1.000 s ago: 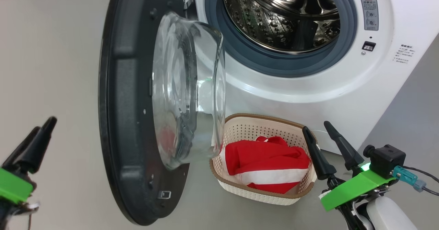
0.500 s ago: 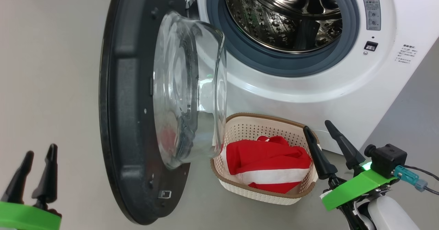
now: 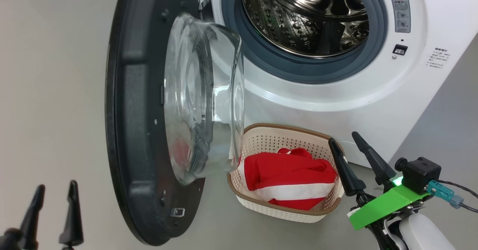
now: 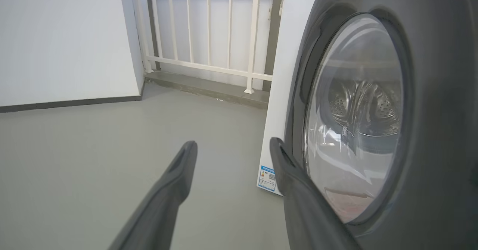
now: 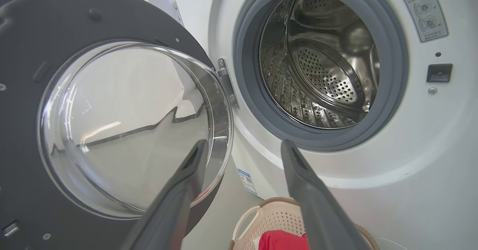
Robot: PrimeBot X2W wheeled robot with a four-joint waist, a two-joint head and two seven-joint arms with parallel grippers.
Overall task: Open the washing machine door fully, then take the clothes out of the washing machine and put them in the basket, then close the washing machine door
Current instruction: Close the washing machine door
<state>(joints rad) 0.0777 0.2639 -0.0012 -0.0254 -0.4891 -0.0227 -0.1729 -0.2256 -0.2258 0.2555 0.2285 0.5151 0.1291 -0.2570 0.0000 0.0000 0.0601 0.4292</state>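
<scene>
The washing machine door is seen swung wide at 9 o'clock of the drum. The clothes are heaped in the basket, which is set on the floor against the washing machine, at 6 o'clock of the opening. Closing is judged to be the step in hand.

The left hand, fingers apart and holding nothing, is placed at 7 o'clock of the head view. In its wrist view one of the fingers is seen just beside the door's outer face. A push from a single fingertip on that glossy, curved face could slip off. The right hand, also spread and empty, is held at 3 o'clock of the basket, where it could be struck by the closing door.

The basket could also be clipped or dragged by the door's lower edge or its bulging glass.

The basket's 9 o'clock rim is distorted behind the glass, so clearance cannot be judged. The drum's lower front is hidden by the gasket, so a garment there cannot be ruled out. The door's top and the left hand's base are cut off.
</scene>
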